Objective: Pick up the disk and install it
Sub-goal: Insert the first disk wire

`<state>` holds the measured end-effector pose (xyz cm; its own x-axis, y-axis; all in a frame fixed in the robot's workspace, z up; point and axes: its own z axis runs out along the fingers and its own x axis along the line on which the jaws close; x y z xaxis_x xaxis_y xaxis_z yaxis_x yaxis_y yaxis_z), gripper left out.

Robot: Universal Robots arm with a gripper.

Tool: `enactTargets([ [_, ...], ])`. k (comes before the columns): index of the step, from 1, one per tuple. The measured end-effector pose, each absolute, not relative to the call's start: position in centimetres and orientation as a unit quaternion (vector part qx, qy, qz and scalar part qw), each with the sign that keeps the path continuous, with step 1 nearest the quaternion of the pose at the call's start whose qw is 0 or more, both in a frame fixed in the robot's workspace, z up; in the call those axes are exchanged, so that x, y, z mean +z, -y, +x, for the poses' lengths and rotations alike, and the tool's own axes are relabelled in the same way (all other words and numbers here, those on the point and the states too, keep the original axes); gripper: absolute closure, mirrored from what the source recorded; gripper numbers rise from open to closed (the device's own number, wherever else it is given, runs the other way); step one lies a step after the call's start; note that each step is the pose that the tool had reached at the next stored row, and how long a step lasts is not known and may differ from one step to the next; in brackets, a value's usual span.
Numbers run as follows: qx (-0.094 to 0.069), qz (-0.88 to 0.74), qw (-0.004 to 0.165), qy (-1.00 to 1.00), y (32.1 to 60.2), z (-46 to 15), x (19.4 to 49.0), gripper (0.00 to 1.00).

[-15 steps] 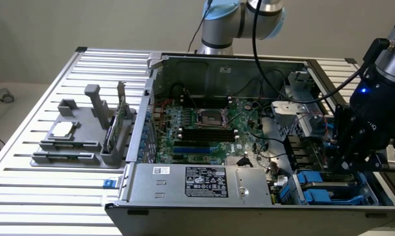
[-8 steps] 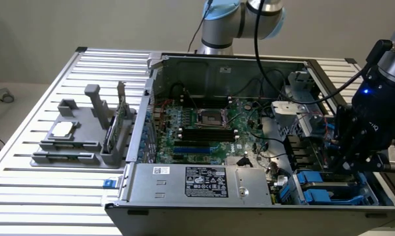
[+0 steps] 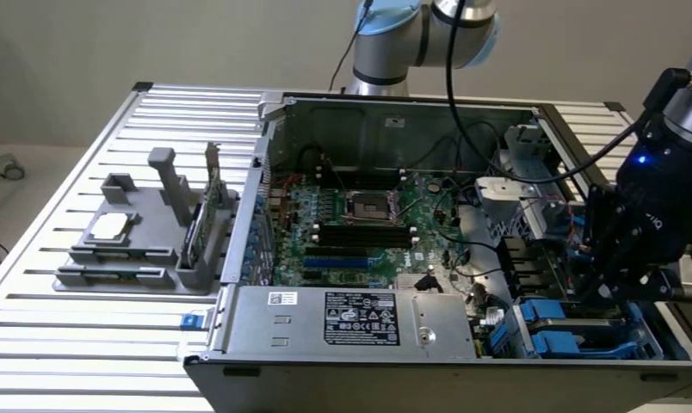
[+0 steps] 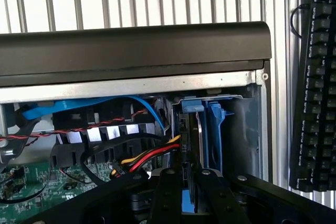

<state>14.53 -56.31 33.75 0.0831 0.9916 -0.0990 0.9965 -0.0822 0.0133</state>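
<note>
My gripper (image 3: 620, 288) hangs over the drive bay (image 3: 576, 331) at the front corner of the open computer case (image 3: 277, 120), on the exterior view's right. In the wrist view the disk (image 4: 201, 135) stands on edge in that bay, a thin silver-grey slab with a blue plastic rail (image 4: 216, 129) beside it. The gripper (image 4: 189, 178) has its two black fingers (image 4: 167, 192) close together on either side of the disk's near end, shut on it. The arm's body hides the disk in the exterior view.
Red, yellow and black cables (image 4: 152, 155) and a blue cable (image 4: 94, 106) run right beside the bay. The motherboard (image 3: 358, 224) and the power supply (image 3: 346, 318) fill the case. A grey rack (image 3: 128, 249) on the exterior view's left holds a silver chip (image 3: 108, 226) and a green card (image 3: 202, 215). A keyboard (image 4: 315, 77) lies outside the case.
</note>
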Motion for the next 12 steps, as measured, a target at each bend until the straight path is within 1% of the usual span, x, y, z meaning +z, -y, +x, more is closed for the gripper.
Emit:
enactTargets([
  [6, -0.035, 0.735, 0.036, -0.676, 56.31, 14.79, 33.76, 0.83],
  [12, -0.042, 0.734, 0.03, -0.677, 56.31, 15.11, 33.8, 0.83],
])
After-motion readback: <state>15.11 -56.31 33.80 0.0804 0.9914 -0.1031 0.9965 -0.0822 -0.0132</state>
